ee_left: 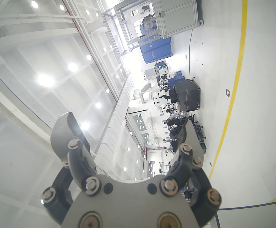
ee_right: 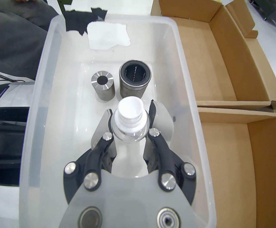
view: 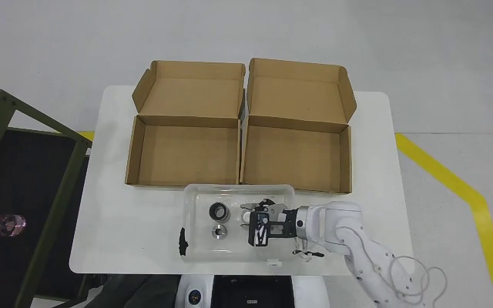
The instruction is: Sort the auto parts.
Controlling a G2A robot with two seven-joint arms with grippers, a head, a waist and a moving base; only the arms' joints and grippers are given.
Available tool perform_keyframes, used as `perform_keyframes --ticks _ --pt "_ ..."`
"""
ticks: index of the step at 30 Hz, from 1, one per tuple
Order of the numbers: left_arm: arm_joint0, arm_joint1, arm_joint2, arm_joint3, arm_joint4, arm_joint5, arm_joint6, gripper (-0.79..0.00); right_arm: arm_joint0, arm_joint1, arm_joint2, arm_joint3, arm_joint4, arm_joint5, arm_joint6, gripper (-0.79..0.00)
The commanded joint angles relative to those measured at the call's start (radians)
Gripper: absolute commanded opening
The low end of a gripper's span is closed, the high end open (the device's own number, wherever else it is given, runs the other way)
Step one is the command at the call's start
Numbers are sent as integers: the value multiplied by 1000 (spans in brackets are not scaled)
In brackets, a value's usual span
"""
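the white part [ee_right: 130, 106] sits right between the fingers [ee_right: 160, 121] of my right gripper [ee_right: 130, 110]. both fingers are closed in against its clear rounded body, one on each side, so i read it as gripped. it stands upright inside the clear bin [ee_right: 185, 71], near the middle, with its stepped white plastic top facing the wrist camera.

just beyond the fingertips stand two metal pieces, side by side and close together but apart. one is a small steel cylinder [ee_right: 102, 88] with a bright machined face and a dark hole at its centre. the other is a larger sleeve [ee_right: 134, 79], dull grey outside, with a black ring and a ribbed bore. the sleeve is just beside the white part; i cannot tell if they touch.

the bin is translucent plastic with rounded corners, and a strip of black tape [ee_right: 84, 19] and a white label [ee_right: 108, 35] are at its far end. past the bin on the white table [view: 115, 231], a left box [view: 185, 154] and a right box [view: 296, 158] of brown cardboard sit edge to edge, lids folded back.

my left gripper [ee_left: 126, 124] points out across the room, fingers spread wide with nothing between them.
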Motion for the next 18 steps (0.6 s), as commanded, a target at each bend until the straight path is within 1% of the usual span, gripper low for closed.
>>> perform_keyframes --ticks 1,10,18 --pt "0 0 0 0 0 0 0 0 7 0 2 -6 20 6 -12 -785" --pt "0 0 0 0 0 0 0 0 49 -2 11 -41 109 29 -54 -785" --pt "0 0 0 0 0 0 0 0 81 0 25 -72 158 39 -69 -785"
